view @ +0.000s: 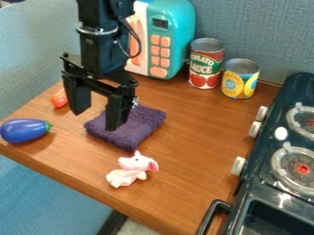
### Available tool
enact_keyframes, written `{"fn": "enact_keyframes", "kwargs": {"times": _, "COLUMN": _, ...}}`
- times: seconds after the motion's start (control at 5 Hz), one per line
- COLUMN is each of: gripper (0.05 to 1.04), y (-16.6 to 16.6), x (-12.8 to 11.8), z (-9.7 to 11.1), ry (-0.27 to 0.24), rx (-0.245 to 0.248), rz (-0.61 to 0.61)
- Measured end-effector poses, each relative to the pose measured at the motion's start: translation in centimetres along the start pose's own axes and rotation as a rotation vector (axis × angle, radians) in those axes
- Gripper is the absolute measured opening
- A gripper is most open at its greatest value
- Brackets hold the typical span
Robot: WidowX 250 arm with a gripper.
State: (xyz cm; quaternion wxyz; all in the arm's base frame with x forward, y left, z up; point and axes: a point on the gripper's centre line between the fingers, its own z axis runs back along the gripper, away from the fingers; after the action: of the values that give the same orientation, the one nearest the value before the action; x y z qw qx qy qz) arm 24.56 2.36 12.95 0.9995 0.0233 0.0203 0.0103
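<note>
The black gripper point(97, 114) hangs down from the upper left, its two fingers spread apart with nothing between them. It stands over the left part of the folded purple cloth point(138, 126), hiding some of it. A small pink and white elephant toy point(131, 170) sits in front of the cloth, on the wooden table point(190, 151). To the left lies a blue toy eggplant point(25, 131) with a green tip. Behind the gripper, near the table's left edge, is a partly hidden orange-red object point(58, 98).
A teal toy microwave point(175, 36) stands at the back, with a tomato sauce can point(205, 63) and a yellow-labelled can point(240, 79) beside it. The dark toy stove point(264, 170) takes up the right side, its knobs and black handle point(213, 215) jutting toward the table.
</note>
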Motion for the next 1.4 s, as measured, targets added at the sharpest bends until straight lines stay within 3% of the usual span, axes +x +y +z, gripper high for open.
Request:
{"fn": "enact_keyframes", "kwargs": {"times": 0.2, "gripper": 1.001, "y": -0.1, "x": -0.2, "z": -0.6, "ry": 0.024, "rx": -0.002, "rz": -0.002}}
{"fn": "enact_keyframes", "kwargs": {"times": 0.6, "gripper": 1.001, "y": -1.7, "x": 0.5, "z": -4.3, "ry": 0.067, "rx": 0.018, "rz": -0.095}}
{"fn": "enact_keyframes", "kwargs": {"times": 0.8, "gripper": 1.001, "y": -2.1, "x": 0.8, "z": -5.9, "ry": 0.038, "rx": 0.054, "rz": -0.083}}
{"fn": "enact_keyframes", "kwargs": {"times": 1.0, "gripper": 1.001, "y": -1.5, "x": 1.0, "z": -7.4, "ry": 0.065, "rx": 0.116, "rz": -0.082}}
{"fn": "enact_keyframes", "kwargs": {"times": 1.4, "gripper": 1.001, "y": -1.6, "x": 1.3, "z": -9.7, "ry": 0.103, "rx": 0.120, "rz": -0.082}}
